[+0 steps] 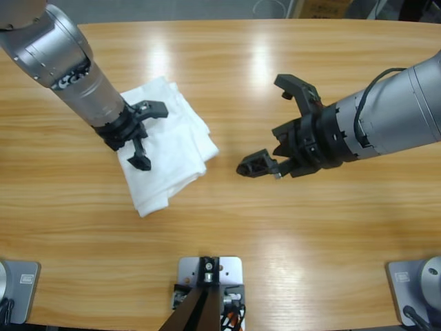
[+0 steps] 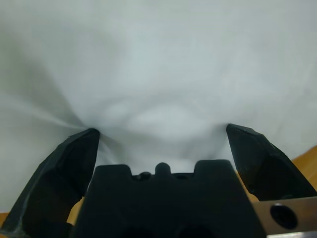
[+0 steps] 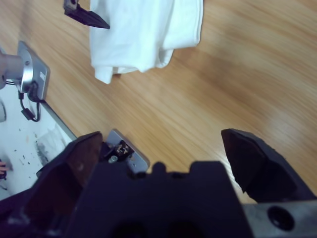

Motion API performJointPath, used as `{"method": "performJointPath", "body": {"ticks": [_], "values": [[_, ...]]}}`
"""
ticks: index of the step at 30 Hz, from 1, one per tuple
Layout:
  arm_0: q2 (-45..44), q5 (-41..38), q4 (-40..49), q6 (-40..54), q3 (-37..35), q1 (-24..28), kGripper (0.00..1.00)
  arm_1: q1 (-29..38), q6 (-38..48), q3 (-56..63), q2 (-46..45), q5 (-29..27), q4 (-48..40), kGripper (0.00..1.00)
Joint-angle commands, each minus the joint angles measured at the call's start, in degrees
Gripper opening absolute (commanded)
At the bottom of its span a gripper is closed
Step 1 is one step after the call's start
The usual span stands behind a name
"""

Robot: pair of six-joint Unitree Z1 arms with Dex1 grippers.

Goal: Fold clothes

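I have the T-shirt (image 1: 172,148) lying in a compact folded bundle on the left half of the table (image 1: 289,227), closer to the far edge than the near one, with nothing else on the wood around it. It looks folded down several times already, layered edges showing along its right side, so I judge the folding to be nearly or fully done. My left gripper (image 1: 141,134) hangs directly over the bundle with its jaws spread wide and nothing between them; the left wrist view is filled with white cloth right up to the jaw tips (image 2: 163,89), so I would guess it is either pressing the stack flat or just clear of it, though I cannot tell whether the tips actually touch the fabric. My right gripper (image 1: 279,124) sits well apart from the shirt, over bare wood right of the table's middle, jaws also parted and empty; its camera looks back across the table at the bundle's layered edge (image 3: 148,34), which suits a standby position, out of the way of the left arm. No lettering shows on the visible faces of the cloth.
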Motion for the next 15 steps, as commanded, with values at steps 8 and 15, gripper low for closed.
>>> {"method": "performJointPath", "body": {"ticks": [8,15], "values": [[3.7,-7.8,-4.9,-59.1,-1.7,-5.5,0.738,0.6,0.9,3.8,-0.6,-0.3,-0.7,1.000],[5.1,-7.3,-10.2,-88.4,-5.1,-7.0,0.743,0.6,0.9,5.0,-1.6,0.6,-0.7,1.000]]}}
